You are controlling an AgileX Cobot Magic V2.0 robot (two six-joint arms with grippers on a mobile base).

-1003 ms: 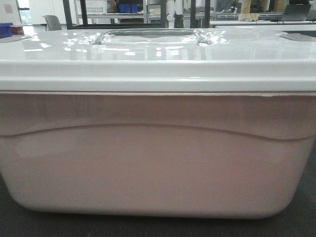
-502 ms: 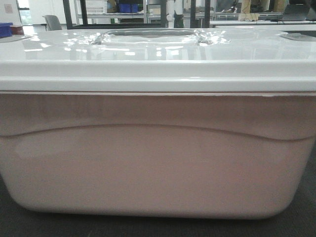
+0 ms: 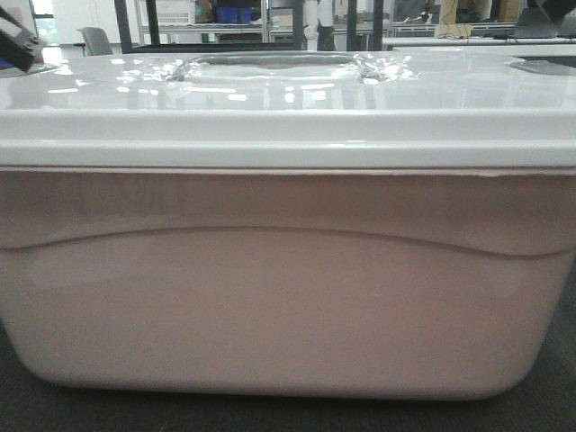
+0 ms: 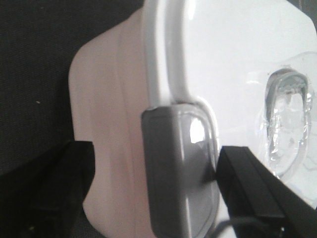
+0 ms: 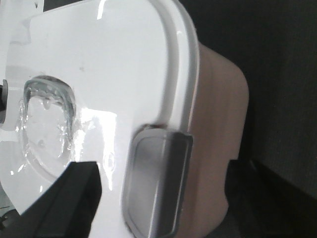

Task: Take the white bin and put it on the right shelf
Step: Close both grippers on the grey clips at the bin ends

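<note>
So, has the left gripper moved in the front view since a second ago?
Yes. The left gripper has entered at the top left corner, above the left end of the white bin's lid, which stayed put.

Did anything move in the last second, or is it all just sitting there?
A dark part of the left arm has come into the top-left corner of the front view, above the left end of the lid. No grasp or release shows. The white bin has not shifted, and the room behind it looks the same.
</note>
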